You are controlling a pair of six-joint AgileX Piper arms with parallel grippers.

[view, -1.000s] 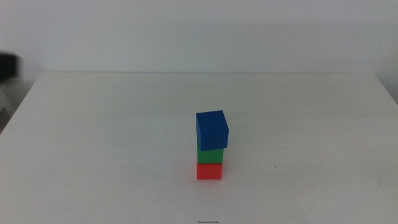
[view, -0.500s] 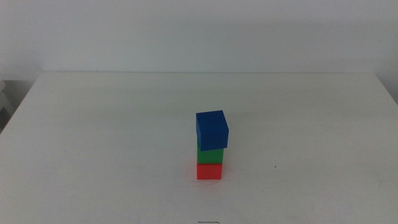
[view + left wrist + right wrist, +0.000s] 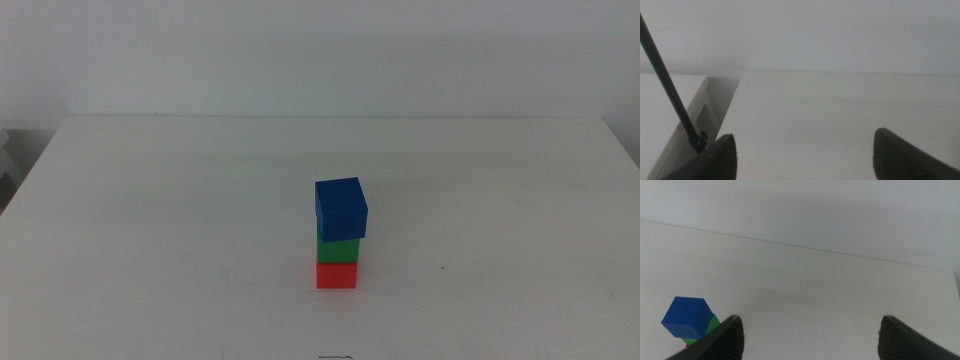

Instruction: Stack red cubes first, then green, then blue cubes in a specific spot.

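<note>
Item 1, farthest of the cubes from the camera: red cube (image 3: 337,275). Sits on the white table (image 3: 150,220), forming the base of the stack; only its front face and a sliver of its top are readable in the middle view. In the right wrist view it shows as a tiny red speck (image 3: 686,344) beneath the others.

Item 2: green cube (image 3: 338,249). Rests directly on the red cube, edges roughly in line with it. Mostly covered from above.

Item 3: blue cube (image 3: 340,208). Rests on the green cube, turned a little about the vertical and overhanging toward the right side of the picture. Contact looks broad enough to stand, by judgement only.

Item 4: right gripper (image 3: 812,335). Jaws spread wide, nothing between them, held off to the side of the stack with the blue cube (image 3: 686,317) just beside one jaw in its own view. Not seen in the middle view.

Item 5: left gripper (image 3: 805,155). Jaws likewise parted and empty, facing bare table near the table's edge, well apart from the stack. A thin dark rod (image 3: 670,90) crosses its view.

Item 6, farthest: plain pale wall (image 3: 320,50) behind the table.

Handling note: the order red, green, blue appears complete. The step in hand is judged to be clearing away; do it well by keeping both arms wide of the tower and avoiding any jolt to the table, since the twisted top cube is the weak point.
</note>
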